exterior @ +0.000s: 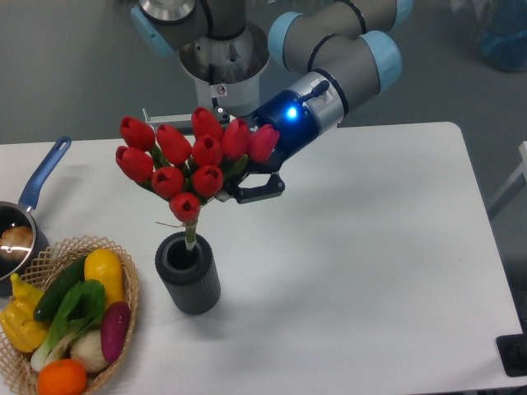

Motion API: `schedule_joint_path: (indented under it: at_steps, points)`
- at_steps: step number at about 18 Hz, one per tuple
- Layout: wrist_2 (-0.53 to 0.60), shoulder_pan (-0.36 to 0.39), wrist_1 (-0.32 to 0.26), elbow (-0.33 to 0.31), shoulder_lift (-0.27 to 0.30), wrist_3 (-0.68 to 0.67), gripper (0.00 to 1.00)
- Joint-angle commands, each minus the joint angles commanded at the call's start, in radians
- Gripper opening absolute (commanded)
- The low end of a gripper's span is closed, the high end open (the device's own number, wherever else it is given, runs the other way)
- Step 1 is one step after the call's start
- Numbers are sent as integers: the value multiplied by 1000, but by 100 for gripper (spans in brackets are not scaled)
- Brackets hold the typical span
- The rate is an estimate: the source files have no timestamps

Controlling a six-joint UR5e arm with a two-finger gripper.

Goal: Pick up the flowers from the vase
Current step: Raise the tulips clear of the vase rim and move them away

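The flowers [189, 160], a bunch of red tulip buds with green leaves, hang tilted above the vase [188, 273], a dark grey ribbed cylinder on the white table. Their stem ends still reach just inside the vase's mouth. My gripper [239, 183] is shut on the flowers from the right, just below the buds. Its black lower finger [259, 189] shows; the other finger is hidden behind the blooms.
A wicker basket [130, 284] of vegetables sits at the front left, close beside the vase. A pot with a blue handle [43, 174] stands at the left edge. The arm's base [222, 78] rises behind the table.
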Motion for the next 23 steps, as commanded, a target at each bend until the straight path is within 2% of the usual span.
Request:
schedule_joint_path:
  at_steps: [5,23]
  points:
    - [0,6,0,20,-5,-8,40]
    - [5,54,3,17,-5,-8,40]
